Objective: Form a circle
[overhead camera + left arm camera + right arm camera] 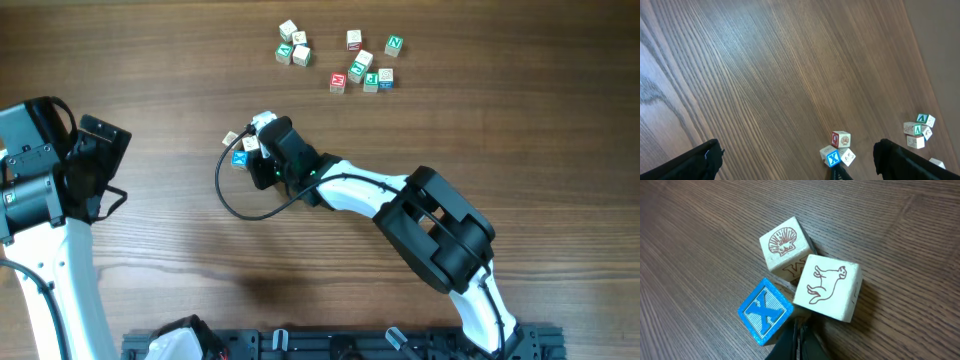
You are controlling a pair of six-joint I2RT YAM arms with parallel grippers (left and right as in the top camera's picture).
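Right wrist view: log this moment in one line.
right hand shut at blue X cube; shell cube, animal cube adjacent; left hand open; task unfinished

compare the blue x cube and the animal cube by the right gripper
The blue X cube shows a blue face with a letter; the animal cube shows a pale face with a brown outline drawing. In the right wrist view, the blue X cube lies left of the shut right gripper, the animal cube to its upper right. Both are wooden cubes sitting on the table.
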